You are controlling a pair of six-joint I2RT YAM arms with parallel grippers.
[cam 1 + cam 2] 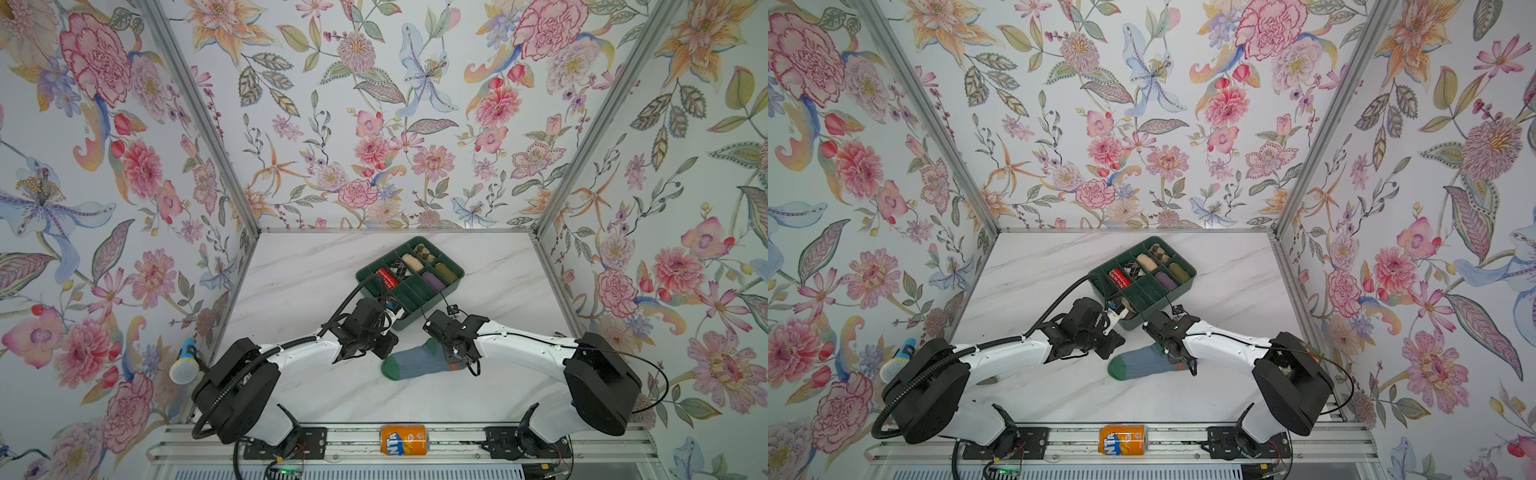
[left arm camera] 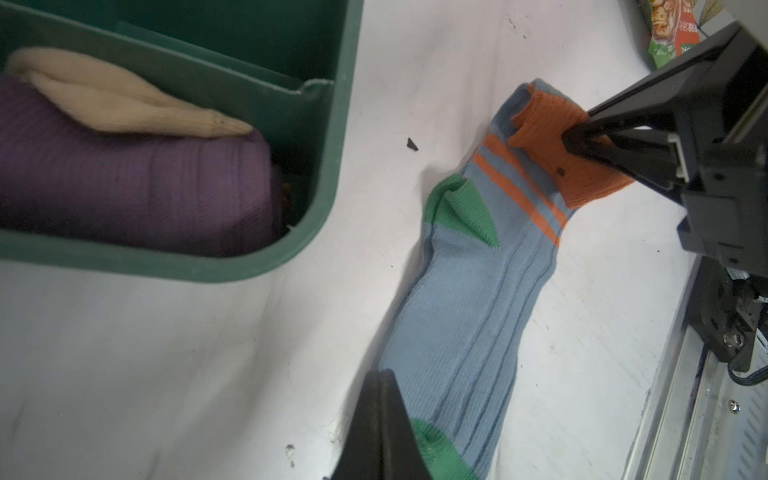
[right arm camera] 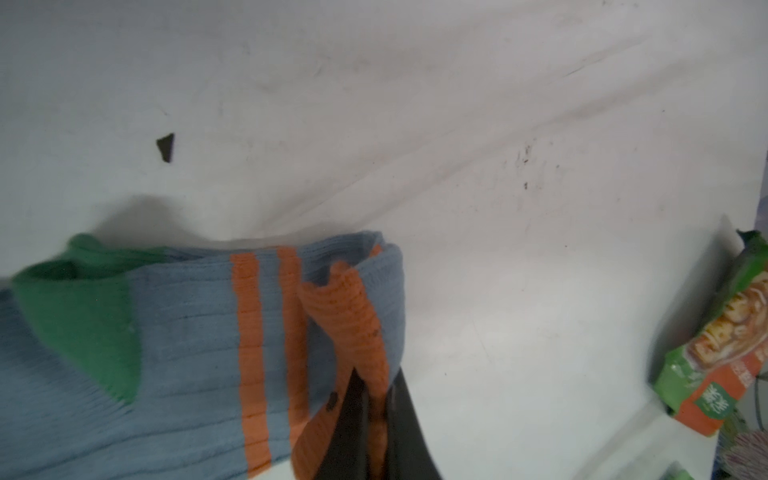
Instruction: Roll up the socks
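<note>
Two socks (image 2: pixel 457 311): lying beside green tray (image 2: pixel 340 166).
Right gripper (image 2: pixel 569 139): is pinching orange cuff (image 2: pixel 540 120), likely to start the roll.
Left gripper (image 2: pixel 382 376): jaws pressed together, held beside toe (image 2: pixel 436 453).

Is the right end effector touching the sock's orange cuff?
Touching. The right wrist view shows the right end effector shut on the orange cuff.

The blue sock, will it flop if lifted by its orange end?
Probably floppy: the sock is soft knit and bunches where the right gripper pinches it. Likely light, and lying flat on the table, it shouldn't roll.
</note>
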